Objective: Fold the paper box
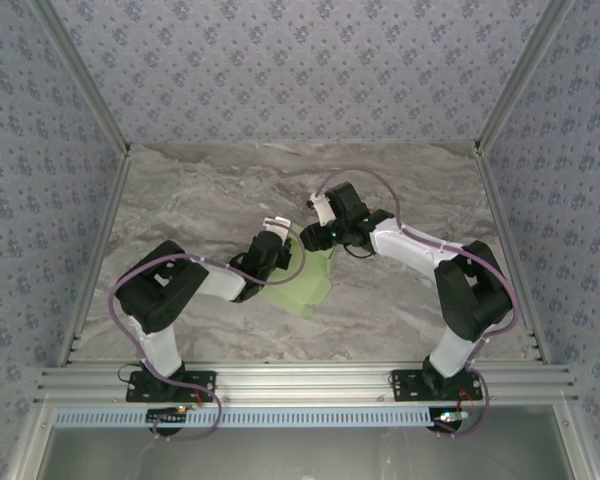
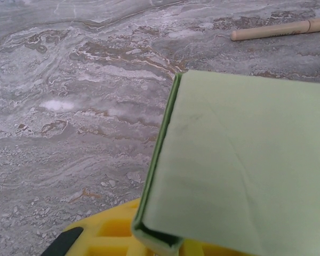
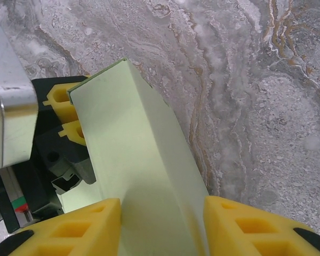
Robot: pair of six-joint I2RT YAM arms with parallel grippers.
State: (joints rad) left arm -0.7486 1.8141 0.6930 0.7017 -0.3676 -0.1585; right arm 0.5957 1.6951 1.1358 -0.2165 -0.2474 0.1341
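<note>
Top external view: both arms reach inward and meet over the middle of the grey marbled tabletop [image 1: 180, 200], where the pale light-green thin card paper box [image 1: 308, 285] sits between them, partly raised off the surface. The left gripper [image 1: 280, 255] comes at it from the left and the right gripper [image 1: 320, 245] from the far right.

On the left wrist camera a creased green panel stands over the yellow finger [image 2: 109, 234], its folded lower edge tucked at the pad, so this gripper looks clamped on the card. A thin tan wooden stick [image 2: 282, 29] lies apart, further out on the tabletop.

On the right wrist camera the two yellow fingers [image 3: 74, 229] straddle a tented fold of the card, but the jaws are part open and opening, not closed on it.

My reading is that a side wall is being creased upright, with the left arm anchoring. Next, the right arm likely needs to press that fold square without dragging the sheet from the other grip.
</note>
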